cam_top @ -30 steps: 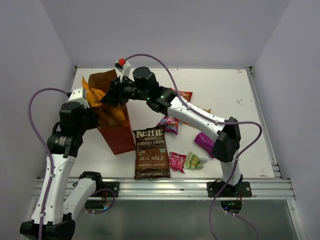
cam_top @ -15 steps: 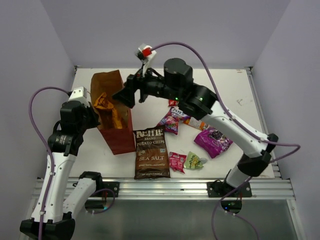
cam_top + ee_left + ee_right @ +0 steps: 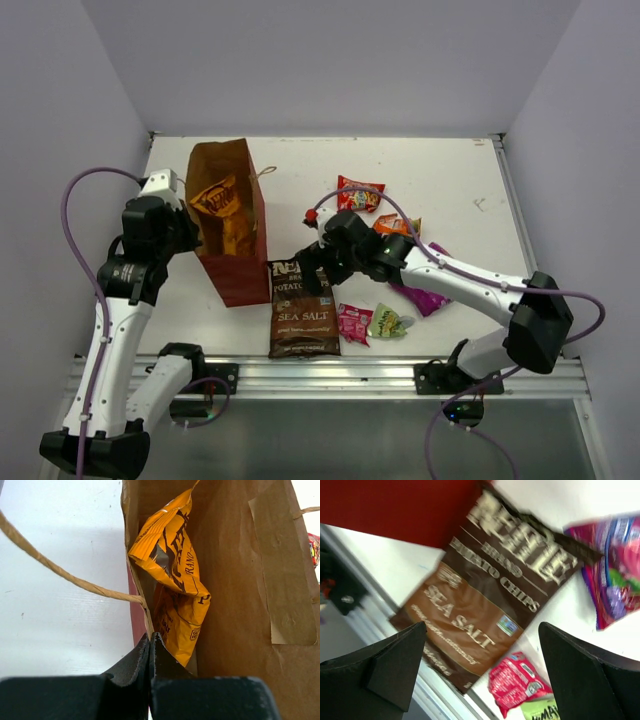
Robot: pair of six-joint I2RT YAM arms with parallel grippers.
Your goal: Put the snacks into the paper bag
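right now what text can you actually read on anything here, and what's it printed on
"POTATO CHIPS": dark-brown chip bag.
"SEA SALT": same bag, lower down.
Brand name above them: too blurred.
Orange bag inside the paper bag: crumpled, only letter fragments.
Red packet, green packet: too blurred.
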